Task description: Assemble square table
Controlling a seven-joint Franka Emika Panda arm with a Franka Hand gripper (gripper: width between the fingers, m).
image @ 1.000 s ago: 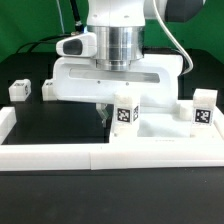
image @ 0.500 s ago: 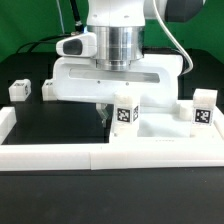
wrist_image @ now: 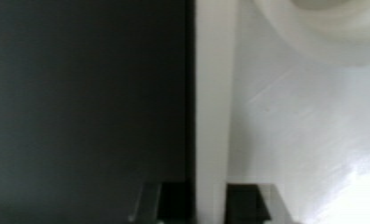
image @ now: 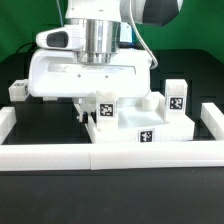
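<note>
The white square tabletop (image: 125, 134) lies on the black table, a tag on its near side. Two white tagged legs stand upright on it: one (image: 101, 108) close by the gripper, one (image: 176, 98) at the exterior view's right. My gripper (image: 88, 112) points down and is shut on the tabletop's rim at its left edge. In the wrist view the rim (wrist_image: 212, 100) runs as a pale strip between the two dark fingers (wrist_image: 169, 205), with the gripper (wrist_image: 212, 206) closed on it. A loose leg (image: 20, 90) lies far left.
The long low white border wall (image: 50, 155) runs along the front, with side pieces at the left (image: 8, 120) and right (image: 212, 118). The tabletop sits close against the front wall. Black mat (image: 45, 125) lies left of the tabletop.
The arm has moved toward the exterior view's left, dragging the tabletop and its two legs along. A tag on the tabletop's near side now shows.
</note>
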